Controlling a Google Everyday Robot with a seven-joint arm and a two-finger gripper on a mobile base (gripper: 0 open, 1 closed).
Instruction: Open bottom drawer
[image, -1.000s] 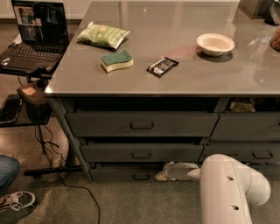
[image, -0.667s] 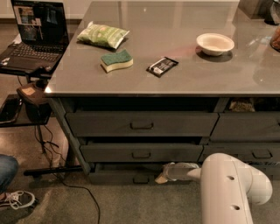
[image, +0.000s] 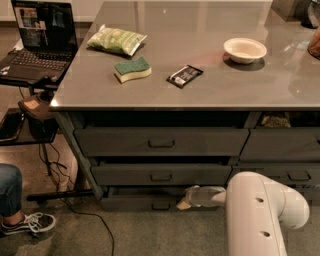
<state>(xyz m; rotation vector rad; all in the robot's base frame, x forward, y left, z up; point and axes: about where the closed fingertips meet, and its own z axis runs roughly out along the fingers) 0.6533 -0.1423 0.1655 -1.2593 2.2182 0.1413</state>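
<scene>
**Bottom drawer**: lowest and slimmest front in the left stack, just above the floor. It has a small dark loop handle at its centre. How far it stands out cannot be told.

**End effector**: pale grey and low at the drawer front, with its tip just right of the handle. It is closed, but it cannot be told whether it touches the handle or has hold of anything.

**Arm**: thick white link to the right of the bottom drawer. It covers the drawer's right end and part of the neighbouring stack.

**Middle drawer**: directly above the bottom drawer, with a taller front and a centre handle.

**Top drawer**: above that, and taller again.

**Right stack**: grey drawers to the right of the bottom drawer, partly behind the arm.

**Tabletop**: grey and glossy, well above the bottom drawer. It carries:
- a green bag
- a green-and-yellow sponge
- a black wrapper
- a white bowl

**Laptop**: open on a side stand, up and to the left of the bottom drawer.

**Cable**: black, on the floor left of and in front of the bottom drawer.

**Shoe**: a person's shoe with a jeans leg above it, far left of the bottom drawer.
</scene>
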